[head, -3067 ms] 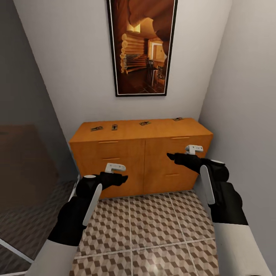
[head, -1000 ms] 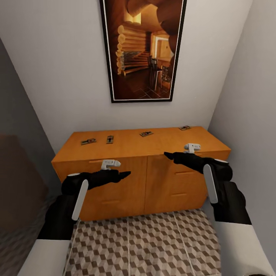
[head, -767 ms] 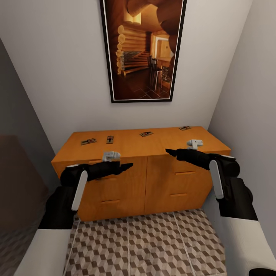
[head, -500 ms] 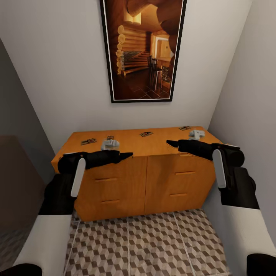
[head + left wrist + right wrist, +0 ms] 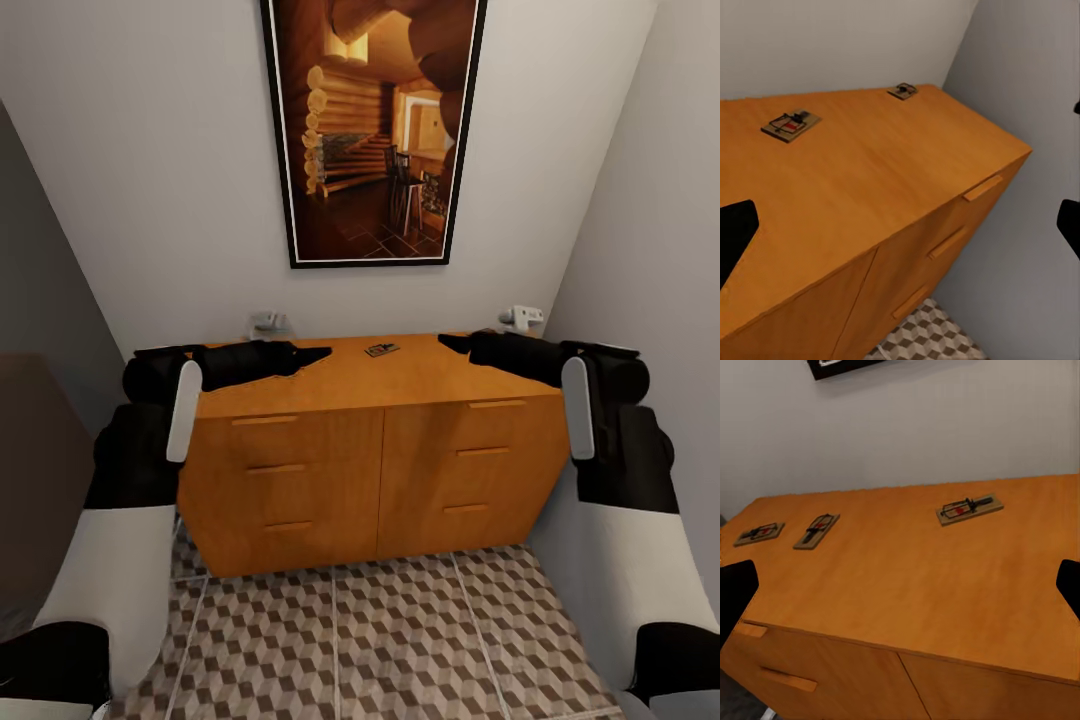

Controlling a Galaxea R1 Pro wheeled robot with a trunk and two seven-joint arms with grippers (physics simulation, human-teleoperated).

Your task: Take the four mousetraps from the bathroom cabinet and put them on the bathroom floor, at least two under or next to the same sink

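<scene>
Reach step, nothing picked yet. Cabinet (image 5: 380, 440) at 12 o'clock on bathroom floor (image 5: 400, 640); mousetraps (image 5: 970, 508) all on its flat top. Left pincer (image 5: 322, 353) and right pincer (image 5: 446, 343) hover over it, both spread and empty. Next: lower onto a trap. Arms have risen from drawer height.

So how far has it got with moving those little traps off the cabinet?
Nothing has been moved yet. The mousetraps lie on the cabinet top, none on the bathroom floor. The left gripper and right gripper hover open above the top, empty. All four placements remain.
</scene>
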